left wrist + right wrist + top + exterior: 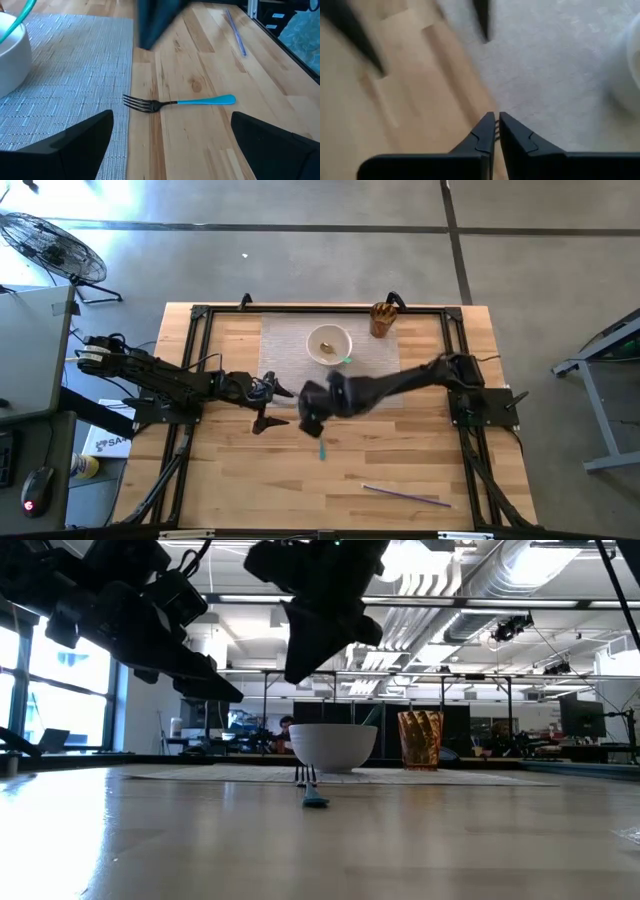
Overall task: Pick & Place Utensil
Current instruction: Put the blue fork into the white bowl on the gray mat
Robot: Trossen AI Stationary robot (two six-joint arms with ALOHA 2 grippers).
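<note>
**Two arms over one fork, nothing lifted yet**

Two dark arms above a pale wooden table (230, 480), both reaching toward the middle. Largest thing on the boards: a grey woven placemat (290, 345) at the far centre. On the mat, a white round bowl (328, 344) with a teal-handled utensil leaning inside; beside the mat's far right corner, an amber ribbed glass cup (383, 320). Nearer the front edge, well apart from everything, a thin purple straw (405, 496).

Right gripper (495, 131) hanging low over the mat's near edge, fingers pressed together with nothing between them; fork tines just visible beyond the tips in the right wrist view. Left gripper (268, 415) close by in the air over the mat's near left corner, fingers spread wide apart and empty, framing the fork in the left wrist view.

Smallest and most important: a blue-handled metal fork (177, 103) lying flat on the table, tines at the mat's near edge, handle pointing toward the front.

Progress, by judgement: early. Fork not yet grasped, not yet raised, not yet delivered. Left to do: closing on the fork, lifting, carrying to a destination, probably the bowl or the cup, though hard to say which
</note>
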